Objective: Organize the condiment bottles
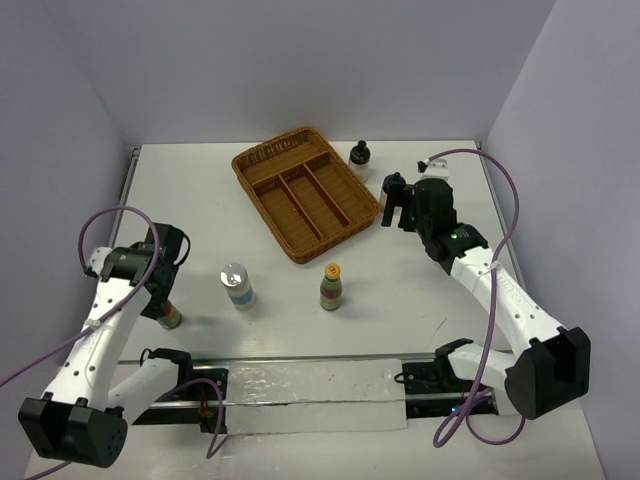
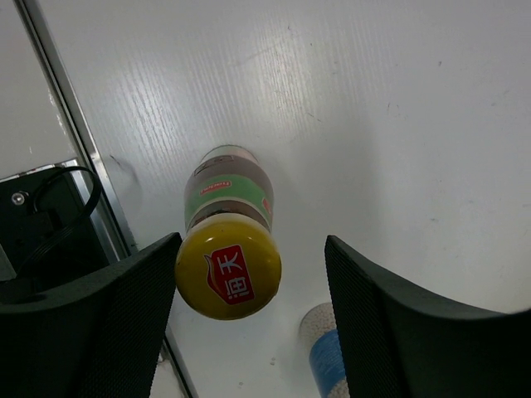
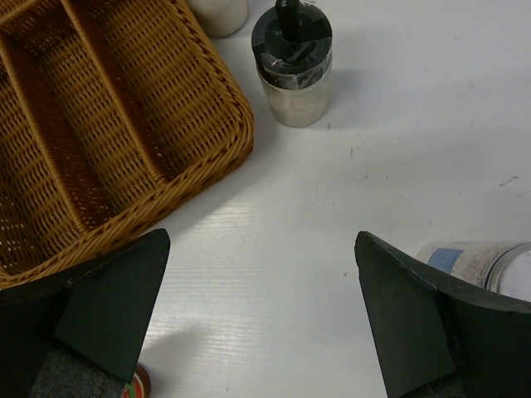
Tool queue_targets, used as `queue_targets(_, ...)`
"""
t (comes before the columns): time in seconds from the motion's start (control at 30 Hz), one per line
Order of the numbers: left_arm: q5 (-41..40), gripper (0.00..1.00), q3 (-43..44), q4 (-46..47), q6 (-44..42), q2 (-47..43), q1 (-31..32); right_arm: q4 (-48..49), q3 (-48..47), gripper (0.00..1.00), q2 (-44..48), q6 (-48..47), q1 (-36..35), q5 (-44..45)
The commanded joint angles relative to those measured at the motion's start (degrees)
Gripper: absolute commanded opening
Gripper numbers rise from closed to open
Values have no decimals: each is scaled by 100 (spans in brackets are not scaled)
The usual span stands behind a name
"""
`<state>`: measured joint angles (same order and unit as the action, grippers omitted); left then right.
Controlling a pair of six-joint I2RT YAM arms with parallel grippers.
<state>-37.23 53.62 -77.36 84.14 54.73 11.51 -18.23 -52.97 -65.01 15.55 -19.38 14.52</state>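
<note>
A slim condiment bottle with a yellow cap (image 2: 228, 265) and a red-green label (image 1: 171, 319) stands upright at the left. My left gripper (image 2: 253, 246) (image 1: 165, 288) hangs over it, open, with the cap close to the left finger and a gap on the right. A second yellow-capped bottle (image 1: 331, 287) and a white blue-labelled bottle with a silver cap (image 1: 237, 286) stand mid-table. My right gripper (image 3: 261, 240) (image 1: 397, 207) is open and empty beside the wicker tray (image 1: 305, 192). A squat black-capped bottle (image 3: 292, 62) stands ahead of it. Another white blue-labelled bottle (image 3: 474, 260) shows past its right finger.
The tray's wicker rim (image 3: 211, 166) lies just left of my right gripper, its compartments holding nothing. A pale bottle's base (image 3: 217, 12) shows at the tray's far corner. A black-capped bottle (image 1: 360, 158) stands behind the tray. A metal rail (image 2: 99, 182) runs along the table's left edge.
</note>
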Motion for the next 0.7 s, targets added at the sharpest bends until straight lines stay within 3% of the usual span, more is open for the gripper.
queue_targets(0.0,-63,75,-36,-138,293,-213,-43,118,-116,100,-12,-8,-32,32)
queue_targets(0.3,-107,65,-11,-137,270,-233,-52,124,-145,100,-73,-8,-31,-12)
queue_targets(0.53,-116,75,-20,-138,253,-208,-69,92,-179,100,-99,-8,-31,-46)
queue_targets(0.67,-331,76,114,-139,62,-206,-107,68,-210,100,-100,-8,-34,-43)
